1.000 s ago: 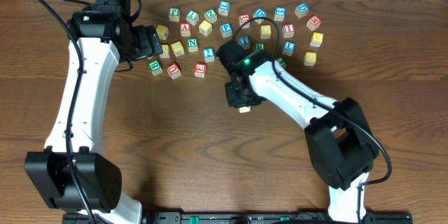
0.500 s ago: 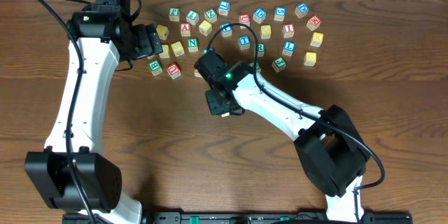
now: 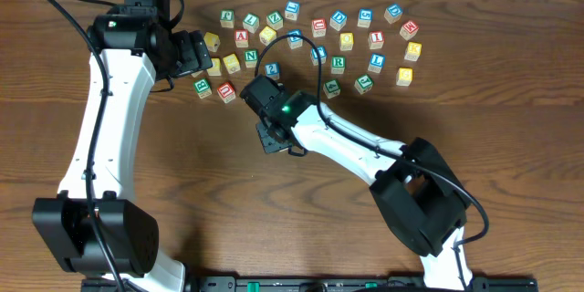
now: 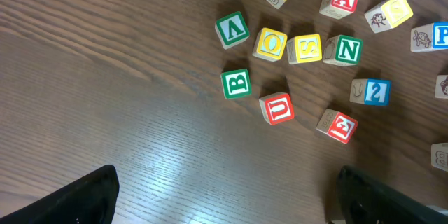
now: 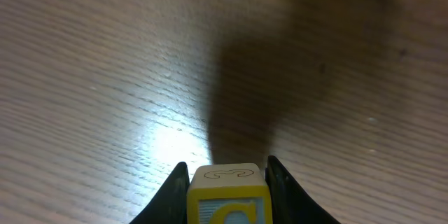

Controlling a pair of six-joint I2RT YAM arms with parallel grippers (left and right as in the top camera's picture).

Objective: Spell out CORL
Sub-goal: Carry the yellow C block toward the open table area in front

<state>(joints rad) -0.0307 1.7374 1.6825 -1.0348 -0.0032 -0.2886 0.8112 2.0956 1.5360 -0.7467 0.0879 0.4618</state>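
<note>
Top-down overhead; wrist views close, downward

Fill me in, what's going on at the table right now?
The right hand is shut on a yellow-framed block, apparently the C, and holds it over bare wood in front of the scattered blocks. The left hand hangs open over the left end of the pile, holding nothing. The R block and L block sit in the pile; no word is laid out yet.

C blk (image 5: pixel 227 197), R blk (image 3: pixel 338 61), L blk (image 3: pixel 375 62), U blk (image 4: pixel 278 108) legible.
</note>
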